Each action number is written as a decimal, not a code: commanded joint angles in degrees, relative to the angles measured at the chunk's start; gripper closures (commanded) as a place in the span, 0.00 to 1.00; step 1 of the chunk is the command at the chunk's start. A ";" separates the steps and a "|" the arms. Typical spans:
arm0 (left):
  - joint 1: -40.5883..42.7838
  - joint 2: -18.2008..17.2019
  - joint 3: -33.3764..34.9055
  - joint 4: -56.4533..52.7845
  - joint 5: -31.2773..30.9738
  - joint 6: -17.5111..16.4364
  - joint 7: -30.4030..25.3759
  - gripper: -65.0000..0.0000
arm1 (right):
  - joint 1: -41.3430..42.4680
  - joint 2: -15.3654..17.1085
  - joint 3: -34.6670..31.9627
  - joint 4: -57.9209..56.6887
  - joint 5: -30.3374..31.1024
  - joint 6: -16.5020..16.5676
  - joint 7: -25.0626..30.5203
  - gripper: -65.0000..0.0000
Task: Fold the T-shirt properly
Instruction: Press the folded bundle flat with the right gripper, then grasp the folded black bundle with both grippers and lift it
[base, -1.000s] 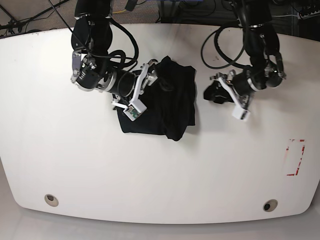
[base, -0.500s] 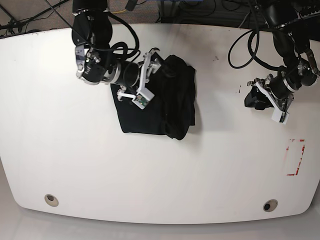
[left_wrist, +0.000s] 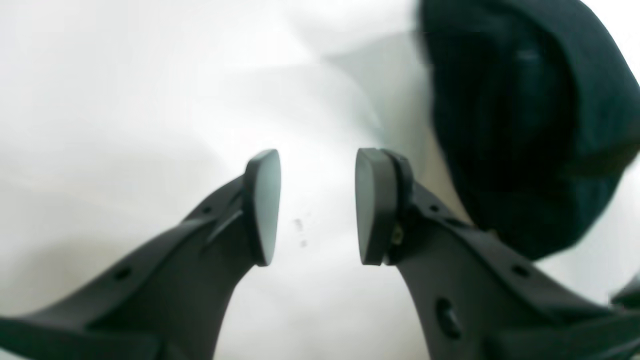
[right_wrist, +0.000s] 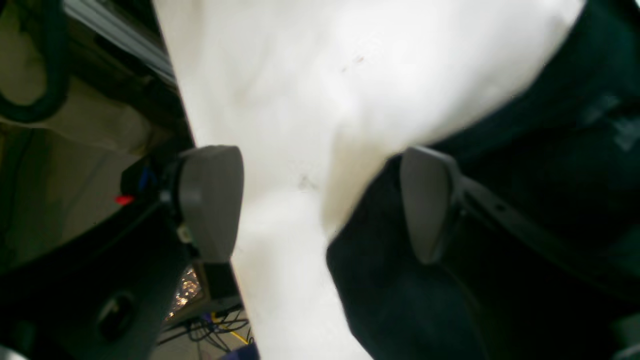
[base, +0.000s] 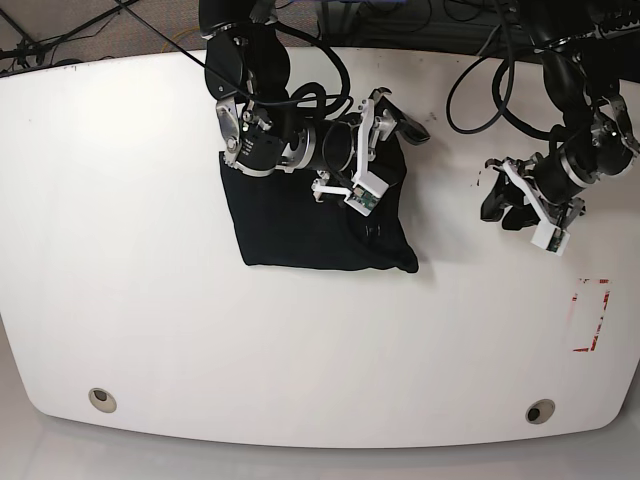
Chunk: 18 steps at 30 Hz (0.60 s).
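The black T-shirt (base: 300, 225) lies folded into a rough rectangle on the white table (base: 150, 300), its lower right corner stretching out to a point. My right gripper (base: 397, 120) hovers over the shirt's far right corner, fingers spread wide. In the right wrist view, my right gripper (right_wrist: 320, 200) is open, with one pad (right_wrist: 425, 200) over the black T-shirt (right_wrist: 500, 275) and nothing pinched. My left gripper (base: 497, 200) stands apart to the shirt's right over bare table. In the left wrist view, my left gripper (left_wrist: 317, 200) is open and empty, with the T-shirt (left_wrist: 525, 125) ahead at upper right.
A red-marked rectangle (base: 590, 315) sits near the table's right edge. Two round holes (base: 101, 399) (base: 540, 410) are near the front edge. Cables and stands run behind the table's far edge (base: 330, 45).
My right arm has swept rightwards across the shirt to its far right corner, and the cloth now lies flatter and wider. My left arm pulled away to the right, then drifted slightly back.
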 joint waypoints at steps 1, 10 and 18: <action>-0.98 -1.90 2.84 2.94 -1.17 -0.19 -1.21 0.66 | 0.40 1.23 2.91 2.04 0.91 0.10 0.94 0.27; -2.38 -0.14 16.29 3.03 1.46 -0.01 -1.56 0.65 | 2.25 6.51 21.64 4.51 1.00 0.10 0.85 0.30; -2.73 6.45 28.16 3.21 10.87 -0.10 -1.39 0.65 | 12.62 10.64 26.12 -10.00 0.47 0.10 1.03 0.72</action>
